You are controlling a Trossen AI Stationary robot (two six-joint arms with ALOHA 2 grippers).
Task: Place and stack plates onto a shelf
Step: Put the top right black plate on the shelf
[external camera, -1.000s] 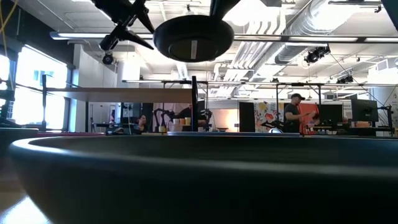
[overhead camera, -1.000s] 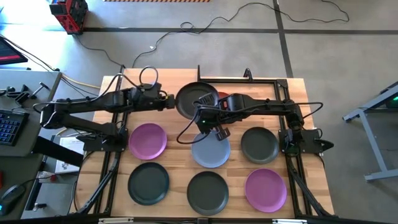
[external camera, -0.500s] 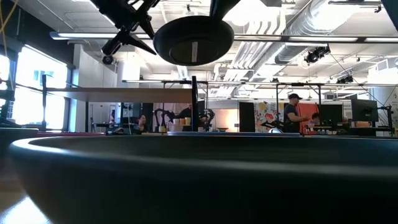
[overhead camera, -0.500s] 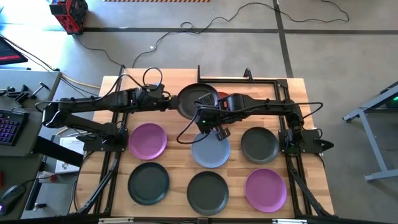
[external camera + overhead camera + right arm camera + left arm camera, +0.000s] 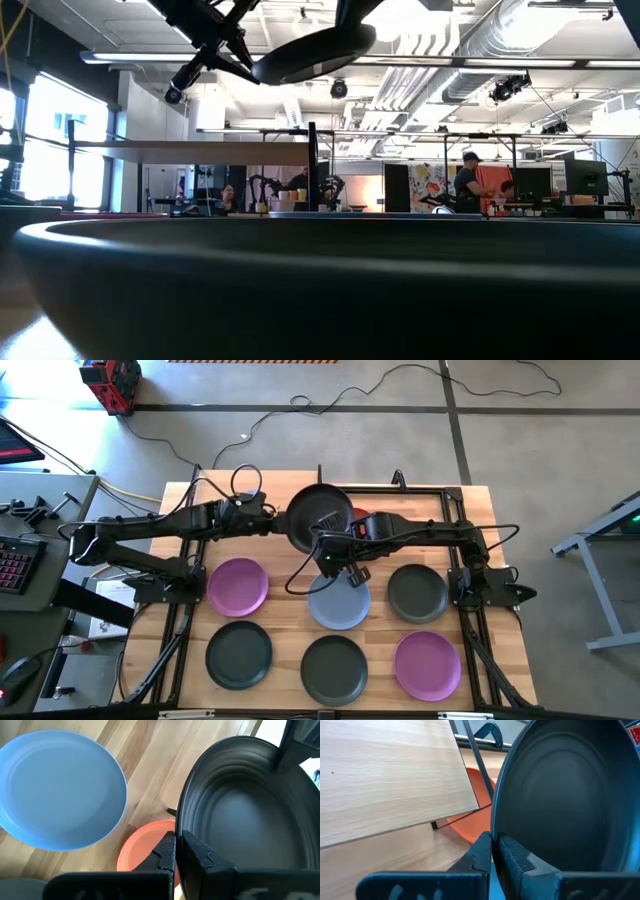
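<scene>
A dark grey plate (image 5: pixel 320 517) hangs in the air above the far middle of the table, tilted, with both grippers shut on its rim. My left gripper (image 5: pixel 283 526) is at its left edge and my right gripper (image 5: pixel 325 548) at its near edge. Below it an orange plate (image 5: pixel 359 516) lies flat on the table, partly under a corner of the shelf (image 5: pixel 385 775). The shelf is a light-wood panel on thin black posts, at the far left of centre (image 5: pixel 190 152). My left gripper pinches the dark plate's rim (image 5: pixel 496 827) at the plate's left edge, one finger inside the bowl and one outside. The fingers come about level from the table's left. The plate is lifted clear and tilted. My right gripper pinches the same plate's rim (image 5: pixel 181 822) at its near edge, one finger (image 5: pixel 167 851) outside and one inside the bowl. The fingers reach in from the near right. The plate hangs clear above the orange plate.
Flat on the table lie a purple plate (image 5: pixel 238 585), a light blue plate (image 5: pixel 338 602) and a dark grey plate (image 5: pixel 417 592). Nearer lie two dark grey plates (image 5: pixel 239 653) (image 5: pixel 334 668) and a purple plate (image 5: pixel 428 665). A black frame (image 5: pixel 430 488) runs along the far right.
My left gripper has moved toward the table's right, up to the dark plate, and shut on its rim. The plate, held throughout by my right gripper, has tipped: in the low view it went from showing its round underside to nearly edge-on, left edge lower.
</scene>
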